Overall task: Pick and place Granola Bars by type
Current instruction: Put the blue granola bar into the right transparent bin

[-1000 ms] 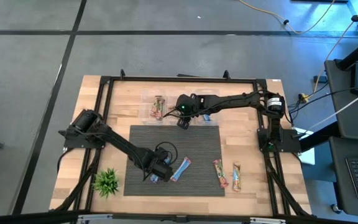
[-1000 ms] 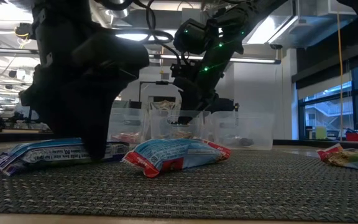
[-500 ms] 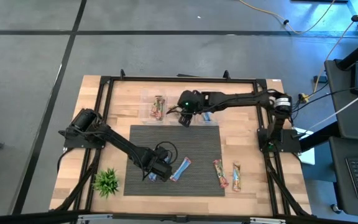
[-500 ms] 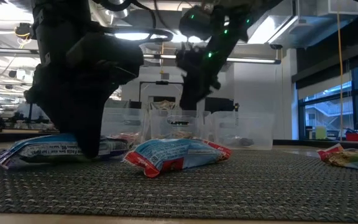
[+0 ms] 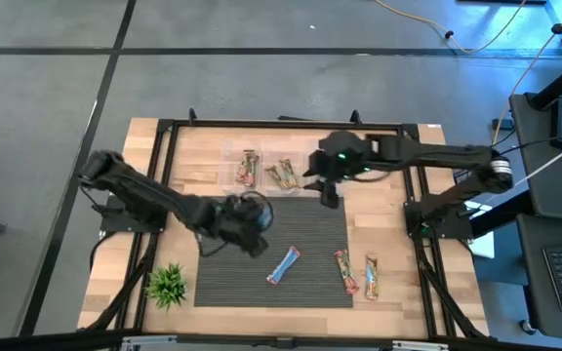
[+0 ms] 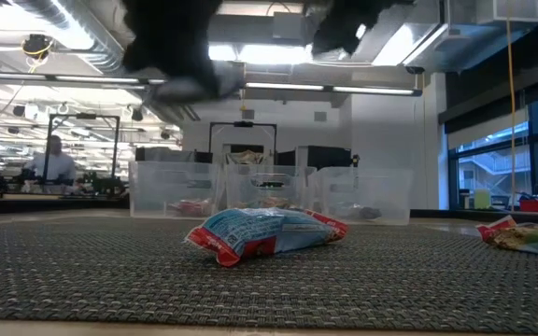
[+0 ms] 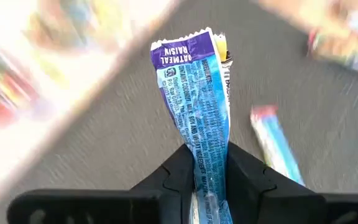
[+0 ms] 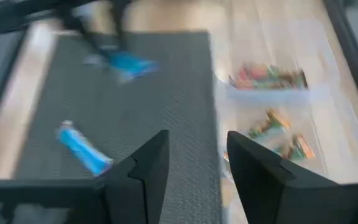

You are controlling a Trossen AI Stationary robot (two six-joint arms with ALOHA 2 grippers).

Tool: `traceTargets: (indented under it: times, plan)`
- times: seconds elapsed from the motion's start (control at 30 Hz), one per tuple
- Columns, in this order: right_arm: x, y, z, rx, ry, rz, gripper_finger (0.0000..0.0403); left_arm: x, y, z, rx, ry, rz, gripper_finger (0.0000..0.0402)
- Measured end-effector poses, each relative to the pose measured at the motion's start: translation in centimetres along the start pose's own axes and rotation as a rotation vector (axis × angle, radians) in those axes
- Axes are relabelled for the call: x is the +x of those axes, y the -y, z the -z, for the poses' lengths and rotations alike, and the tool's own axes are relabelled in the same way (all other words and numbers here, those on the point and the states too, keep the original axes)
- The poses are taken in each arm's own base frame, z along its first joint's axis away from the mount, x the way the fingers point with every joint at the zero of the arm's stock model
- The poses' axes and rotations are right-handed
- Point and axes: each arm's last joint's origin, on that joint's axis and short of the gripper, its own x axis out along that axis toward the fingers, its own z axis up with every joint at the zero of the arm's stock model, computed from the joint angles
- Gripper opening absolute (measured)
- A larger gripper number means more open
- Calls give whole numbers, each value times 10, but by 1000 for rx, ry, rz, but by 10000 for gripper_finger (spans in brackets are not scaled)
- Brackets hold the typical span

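Note:
My left gripper (image 5: 254,234) is raised over the dark mat (image 5: 213,283), left of its middle, and is shut on a blue granola bar (image 7: 194,93) with a purple end. A second blue bar (image 5: 283,264) lies flat on the mat, with a red bar (image 5: 344,271) and a tan bar (image 5: 372,276) to its right. My right gripper (image 5: 328,190) hangs open with nothing between its fingers, near the mat's far edge beside the clear bins. One bin holds red multicoloured bars (image 5: 250,168), the one beside it tan bars (image 5: 283,174). My left gripper pinches one end of the blue bar (image 7: 209,177) between its two fingers. They slant downward and lie along the bar. The bar sticks out past the fingertips with its purple end (image 7: 182,53) free, lifted clear of the mat.
A small green plant (image 5: 167,284) stands at the near left corner. A black frame (image 5: 281,125) runs around the wooden table. The clear bins (image 6: 269,191) line the far side of the mat. In the low view the second blue bar (image 6: 264,231) lies in the middle of the mat.
My left gripper has taken hold of the blue bar near the mat's near edge, lifted it clear and carried it up and toward the far edge while turning. My right gripper has risen and gone toward the table's right edge, away from the bins.

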Motion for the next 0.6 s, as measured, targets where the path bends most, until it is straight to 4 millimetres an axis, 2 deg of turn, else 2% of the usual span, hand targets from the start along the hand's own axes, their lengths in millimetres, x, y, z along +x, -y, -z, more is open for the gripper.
traceTargets:
  times: [0.1,0.17,0.3,0.47,0.6]
  plan:
    - [-19,-19,1,-51,92,-38,164,-21,-13,-20,63,137,-14,66]
    - [-23,-30,9,-70,173,-67,164,-33,-21,-33,100,209,1,65]
    - [-19,-45,36,-40,342,-121,164,-47,-28,-60,194,332,123,65]
    - [-15,-56,53,20,576,-196,164,-47,-27,-93,337,488,385,65]
    - [-12,-58,58,88,596,-230,164,-40,-31,-110,409,554,539,65]
